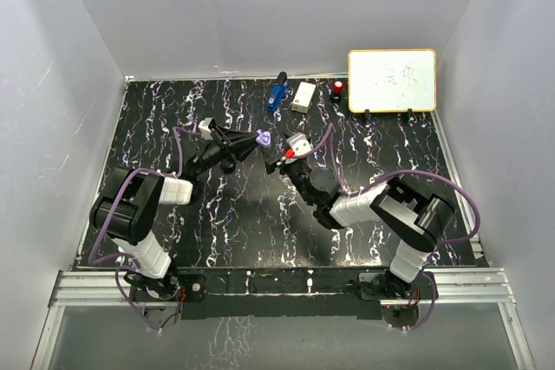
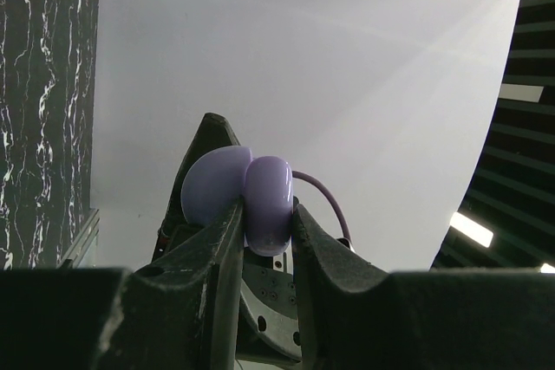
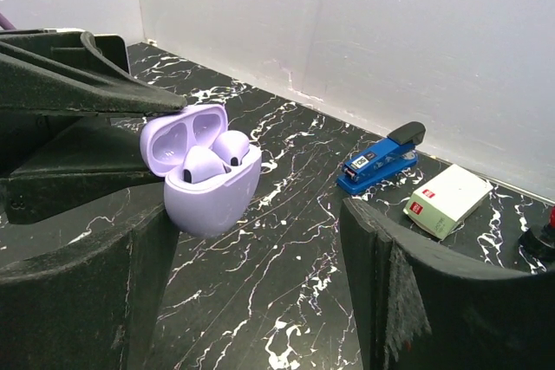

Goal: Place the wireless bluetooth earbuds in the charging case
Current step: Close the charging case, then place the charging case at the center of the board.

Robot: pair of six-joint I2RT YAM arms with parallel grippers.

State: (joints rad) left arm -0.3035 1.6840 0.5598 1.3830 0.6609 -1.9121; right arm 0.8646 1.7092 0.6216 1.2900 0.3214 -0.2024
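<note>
My left claw is clamped on the case, lid up. My right claw gapes empty. The buds look light and slick, so pinch their sides gently.

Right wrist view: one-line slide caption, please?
Left tool holds the open lavender charging case, two earbuds seated inside; right tool open alongside.

My left arm is folded at the elbow above its base, forearm reaching up and right toward the centre. The left gripper is raised, its jaws clamped tight on the lavender charging case, one finger pressed to each side. My right arm mirrors it, elbow out to the right, forearm stretching up and left. The right gripper sits just beside the left one, tips nearly facing it, jaws spread wide with nothing pinched between its fingers.
</note>
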